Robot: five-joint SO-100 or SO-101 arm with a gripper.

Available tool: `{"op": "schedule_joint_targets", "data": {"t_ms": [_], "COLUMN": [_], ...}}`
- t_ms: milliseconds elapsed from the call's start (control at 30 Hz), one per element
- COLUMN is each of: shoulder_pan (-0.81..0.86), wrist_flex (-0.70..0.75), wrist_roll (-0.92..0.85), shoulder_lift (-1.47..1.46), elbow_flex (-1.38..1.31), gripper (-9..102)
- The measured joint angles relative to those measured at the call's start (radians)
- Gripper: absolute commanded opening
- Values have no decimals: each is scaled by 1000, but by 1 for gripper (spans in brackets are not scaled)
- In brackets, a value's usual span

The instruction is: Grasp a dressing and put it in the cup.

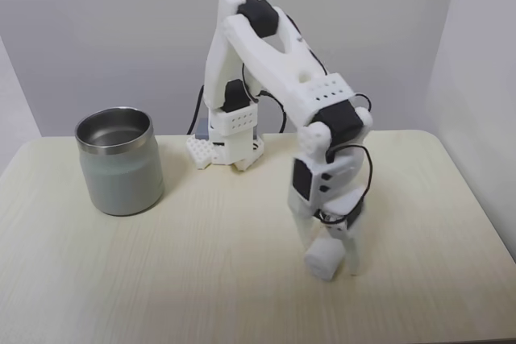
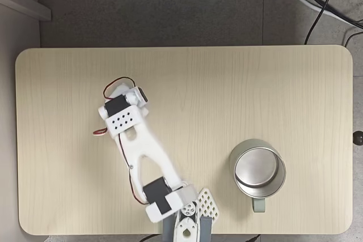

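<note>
pincer (image 1: 332,262) low on table (image 1: 201,263) | seemingly open around dressing (image 1: 321,261) | cup (image 1: 121,163) far left

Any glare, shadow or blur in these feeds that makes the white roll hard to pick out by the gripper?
In the fixed view from the front: soft, even light, faint shadows, mild shine inside the cup; the dressing sits between the gripper fingers, white on white, edges hard to separate. In the fixed view from above: sharp, no glare on the table; the arm covers the roll.
</note>
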Motion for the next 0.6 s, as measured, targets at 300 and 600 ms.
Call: {"op": "schedule_joint_targets", "data": {"t_ms": [300, 600], "shoulder_pan": [-29, -29], "wrist_flex": [-2, 26], "wrist_roll": [5, 37], "shoulder_lift": [8, -17], "elbow_flex": [18, 17], "gripper": [0, 0]}}
